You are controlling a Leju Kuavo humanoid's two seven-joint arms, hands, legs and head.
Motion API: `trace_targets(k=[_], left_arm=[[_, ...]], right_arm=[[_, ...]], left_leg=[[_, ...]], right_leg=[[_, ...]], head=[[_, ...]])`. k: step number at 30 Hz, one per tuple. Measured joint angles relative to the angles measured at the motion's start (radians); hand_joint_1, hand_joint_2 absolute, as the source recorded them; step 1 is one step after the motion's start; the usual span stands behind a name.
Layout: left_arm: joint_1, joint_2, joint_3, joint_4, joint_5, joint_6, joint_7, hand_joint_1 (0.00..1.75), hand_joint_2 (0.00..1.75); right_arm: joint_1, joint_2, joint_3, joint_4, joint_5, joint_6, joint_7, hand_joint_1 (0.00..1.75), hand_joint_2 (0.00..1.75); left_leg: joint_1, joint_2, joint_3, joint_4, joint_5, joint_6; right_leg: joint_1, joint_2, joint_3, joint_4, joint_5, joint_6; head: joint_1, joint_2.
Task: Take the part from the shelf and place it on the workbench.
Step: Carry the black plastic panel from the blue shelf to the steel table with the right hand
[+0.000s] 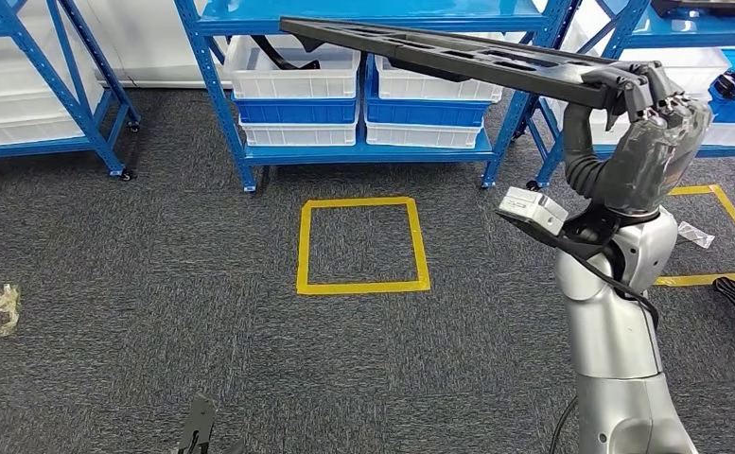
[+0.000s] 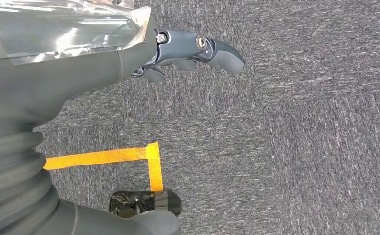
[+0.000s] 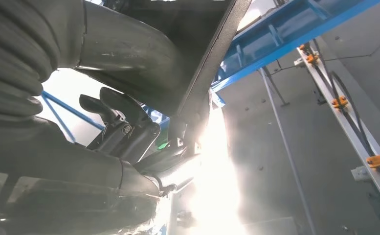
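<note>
right hand (image 1: 649, 95) fingers wrapped tight on near end of long flat black slotted plastic part (image 1: 458, 55), held raised and level, off the far blue metal shelf (image 1: 363, 151), likely for carrying to workbench. left hand (image 2: 188, 51) hangs over carpet, fingers loose, holding nothing.

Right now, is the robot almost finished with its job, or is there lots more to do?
About halfway, it looks like. Done: the long flat black plastic part is off the blue metal shelf. In hand: the right robot hand grips one end and holds it up high over the grey carpet. The left robot hand hangs with nothing in it. Left: carrying it to the workbench, which I can't see here.
</note>
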Motion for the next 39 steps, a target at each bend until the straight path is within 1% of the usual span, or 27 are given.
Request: trace_targets(k=[2, 4, 6, 7, 9, 10, 11, 12, 14, 15, 16, 17, 19, 21, 22, 24, 25, 26, 27, 28, 30, 31, 32, 34, 35, 37, 39], left_arm=[[0.0, 0.0, -0.002, 0.0, 0.002, 0.0, 0.0, 0.0, 1.75], [-0.001, 0.001, -0.004, 0.0, 0.002, 0.0, 0.0, 0.0, 1.75], [-0.002, 0.0, -0.005, -0.001, 0.002, 0.001, 0.0, 0.0, 1.75], [-0.003, 0.0, -0.005, -0.001, 0.003, 0.001, 0.0, 0.0, 1.75], [-0.003, -0.002, -0.006, -0.002, 0.003, 0.001, 0.0, 0.0, 1.75], [-0.003, -0.002, -0.006, -0.002, 0.003, 0.001, 0.0, 0.0, 1.75], [-0.003, -0.003, -0.007, -0.002, 0.003, 0.001, 0.001, 0.0, 1.75], [-0.003, -0.003, -0.007, -0.002, 0.003, 0.001, 0.001, 0.0, 1.75], [-0.003, -0.003, -0.008, -0.002, 0.001, 0.001, 0.002, 0.0, 1.75], [-0.004, -0.001, -0.009, -0.003, 0.0, 0.002, 0.003, 0.0, 1.75], [-0.005, 0.0, -0.01, -0.004, -0.001, 0.002, 0.004, 0.0, 1.75], [-0.005, 0.001, -0.011, -0.004, -0.002, 0.002, 0.004, 0.0, 1.75], [-0.003, 0.002, -0.013, -0.005, -0.004, 0.002, 0.006, 0.0, 1.75], [-0.002, 0.003, -0.013, -0.005, -0.006, 0.002, 0.007, 0.0, 1.75], [-0.002, 0.004, -0.013, -0.005, -0.006, 0.002, 0.007, 0.0, 1.75], [-0.004, 0.003, -0.014, -0.005, -0.006, 0.002, 0.007, 0.0, 1.75], [-0.004, 0.003, -0.014, -0.005, -0.006, 0.002, 0.007, 0.0, 1.75], [-0.003, 0.003, -0.014, -0.005, -0.006, 0.002, 0.007, 0.0, 1.75], [-0.003, 0.002, -0.014, -0.005, -0.006, 0.002, 0.007, 0.0, 1.75], [-0.003, 0.002, -0.014, -0.005, -0.006, 0.002, 0.008, 0.0, 1.75], [-0.005, 0.003, -0.014, -0.006, -0.005, 0.002, 0.007, 0.0, 1.75], [-0.006, 0.003, -0.014, -0.006, -0.005, 0.002, 0.007, 0.0, 1.75], [-0.007, 0.003, -0.014, -0.007, -0.004, 0.002, 0.007, 0.0, 1.75], [-0.007, 0.003, -0.014, -0.008, -0.003, 0.002, 0.007, 0.0, 1.75], [-0.006, 0.004, -0.014, -0.008, -0.002, 0.002, 0.007, 0.0, 1.75], [-0.007, 0.005, -0.014, -0.008, -0.001, 0.003, 0.007, 0.0, 1.75], [-0.008, 0.003, -0.014, -0.008, -0.001, 0.002, 0.007, 0.0, 1.75]], right_arm=[[-0.001, -0.005, 0.004, 0.005, 0.018, 0.0, 0.023, 1.75, 1.75], [-0.002, -0.011, 0.011, 0.009, 0.035, 0.0, 0.042, 1.75, 1.75], [-0.004, -0.019, 0.016, 0.011, 0.046, 0.0, 0.054, 1.75, 1.75], [-0.005, -0.024, 0.018, 0.013, 0.048, 0.0, 0.056, 1.75, 1.75], [-0.003, -0.032, 0.023, 0.017, 0.05, 0.0, 0.058, 1.75, 1.75], [-0.001, -0.035, 0.025, 0.019, 0.05, 0.0, 0.058, 1.75, 1.75], [0.001, -0.038, 0.027, 0.022, 0.051, 0.0, 0.059, 1.75, 1.75], [0.001, -0.04, 0.028, 0.024, 0.053, 0.0, 0.06, 1.75, 1.75], [0.001, -0.044, 0.03, 0.028, 0.056, 0.0, 0.063, 1.75, 1.75], [0.001, -0.046, 0.031, 0.03, 0.056, 0.0, 0.064, 1.75, 1.75], [0.002, -0.048, 0.033, 0.031, 0.057, 0.0, 0.065, 1.75, 1.75], [0.003, -0.05, 0.034, 0.033, 0.057, 0.0, 0.066, 1.75, 1.75], [0.005, -0.051, 0.036, 0.036, 0.057, 0.0, 0.068, 1.75, 1.75], [0.005, -0.051, 0.038, 0.037, 0.058, 0.0, 0.069, 1.75, 1.75], [0.005, -0.051, 0.039, 0.037, 0.058, 0.0, 0.069, 1.75, 1.75], [0.006, -0.052, 0.04, 0.037, 0.058, 0.0, 0.069, 1.75, 1.75], [0.006, -0.052, 0.04, 0.037, 0.059, 0.0, 0.069, 1.75, 1.75], [0.006, -0.052, 0.04, 0.037, 0.06, 0.0, 0.069, 1.75, 1.75], [0.006, -0.052, 0.04, 0.037, 0.061, 0.0, 0.069, 1.75, 1.75], [0.006, -0.052, 0.04, 0.037, 0.061, 0.0, 0.069, 1.75, 1.75], [0.005, -0.052, 0.041, 0.037, 0.062, 0.0, 0.069, 1.75, 1.75], [0.004, -0.052, 0.041, 0.037, 0.063, 0.0, 0.069, 1.75, 1.75], [0.003, -0.052, 0.041, 0.037, 0.064, 0.0, 0.069, 1.75, 1.75], [0.001, -0.05, 0.041, 0.038, 0.066, 0.0, 0.069, 1.75, 1.75], [0.001, -0.049, 0.042, 0.038, 0.067, 0.0, 0.069, 1.75, 1.75], [0.0, -0.048, 0.042, 0.038, 0.07, 0.0, 0.068, 1.75, 1.75], [0.002, -0.051, 0.042, 0.039, 0.069, 0.0, 0.068, 1.75, 1.75]], left_leg=[[-0.001, 0.0, -0.001, 0.001, 0.001, 0.004], [0.001, -0.002, 0.001, -0.009, 0.008, 0.015], [0.009, -0.003, 0.01, -0.034, 0.023, 0.025], [0.014, -0.005, 0.012, -0.044, 0.031, 0.028], [0.016, -0.012, 0.007, -0.047, 0.038, 0.027], [0.018, -0.018, 0.003, -0.047, 0.04, 0.023], [0.02, -0.026, -0.001, -0.046, 0.043, 0.019], [0.025, -0.034, -0.005, -0.044, 0.045, 0.013], [0.036, -0.053, -0.018, -0.029, 0.045, -0.005], [0.039, -0.063, -0.028, -0.017, 0.044, -0.016], [0.039, -0.073, -0.039, -0.006, 0.044, -0.025], [0.038, -0.082, -0.049, 0.0, 0.046, -0.033], [0.039, -0.098, -0.061, -0.001, 0.057, -0.042], [0.039, -0.074, -0.075, 0.018, 0.045, -0.047], [0.038, -0.051, -0.093, 0.057, 0.021, -0.047], [0.035, -0.011, -0.15, 0.188, -0.046, -0.045], [0.035, -0.004, -0.178, 0.253, -0.073, -0.043], [0.034, -0.001, -0.192, 0.29, -0.084, -0.038], [0.032, 0.001, -0.186, 0.291, -0.079, -0.032], [0.027, 0.005, -0.158, 0.249, -0.06, -0.022], [0.011, 0.038, -0.074, 0.116, -0.02, 0.002], [0.002, 0.052, -0.045, 0.066, -0.01, 0.009], [-0.005, 0.062, -0.03, 0.039, -0.008, 0.013], [-0.011, 0.047, -0.031, 0.028, -0.006, 0.014], [-0.01, 0.037, -0.029, 0.021, -0.001, 0.016], [-0.003, 0.017, -0.022, 0.005, 0.012, 0.023], [0.001, -0.005, -0.022, 0.001, 0.018, 0.029]], right_leg=[[-0.004, 0.0, 0.0, -0.003, 0.004, 0.003], [-0.006, -0.002, 0.001, -0.009, 0.009, 0.011], [-0.005, -0.002, -0.012, 0.013, -0.007, 0.013], [-0.004, -0.001, -0.032, 0.056, -0.031, 0.009], [-0.007, 0.0, -0.09, 0.186, -0.089, 0.003], [-0.01, 0.0, -0.114, 0.24, -0.108, 0.005], [-0.014, 0.0, -0.123, 0.263, -0.112, 0.012], [-0.02, 0.001, -0.112, 0.245, -0.1, 0.023], [-0.037, 0.017, -0.046, 0.118, -0.053, 0.054], [-0.043, 0.035, -0.018, 0.063, -0.037, 0.062], [-0.047, 0.05, -0.002, 0.032, -0.028, 0.061], [-0.048, 0.059, -0.003, 0.031, -0.03, 0.053], [-0.045, 0.05, -0.014, 0.046, -0.027, 0.03], [-0.043, 0.031, -0.018, 0.049, -0.021, 0.014], [-0.041, 0.021, -0.019, 0.048, -0.019, 0.007], [-0.03, 0.0, -0.022, 0.048, -0.017, -0.003], [-0.024, -0.011, -0.023, 0.048, -0.016, -0.008], [-0.018, -0.023, -0.025, 0.048, -0.016, -0.011], [-0.012, -0.035, -0.026, 0.048, -0.016, -0.014], [-0.008, -0.046, -0.026, 0.048, -0.016, -0.015], [0.001, -0.066, -0.025, 0.048, -0.017, -0.015], [0.005, -0.076, -0.025, 0.048, -0.017, -0.015], [0.008, -0.085, -0.025, 0.048, -0.018, -0.015], [0.009, -0.105, -0.023, 0.044, -0.018, -0.013], [0.008, -0.101, -0.024, 0.046, -0.021, -0.011], [0.006, -0.062, -0.041, 0.087, -0.047, -0.01], [0.003, -0.015, -0.092, 0.199, -0.097, -0.014]], head=[[-0.001, 0.0], [-0.001, 0.0], [0.0, 0.0], [0.001, 0.0], [0.002, 0.0], [0.002, 0.0], [0.001, 0.0], [0.001, 0.0], [0.002, 0.0], [0.005, 0.0], [0.006, 0.0], [0.006, 0.0], [0.002, 0.0], [-0.004, 0.0], [-0.007, 0.0], [-0.011, 0.0], [-0.011, 0.0], [-0.012, 0.0], [-0.012, 0.0], [-0.012, 0.0], [-0.012, 0.0], [-0.011, 0.0], [-0.011, 0.0], [-0.01, 0.0], [-0.01, 0.0], [-0.008, 0.0], [-0.005, 0.0]])
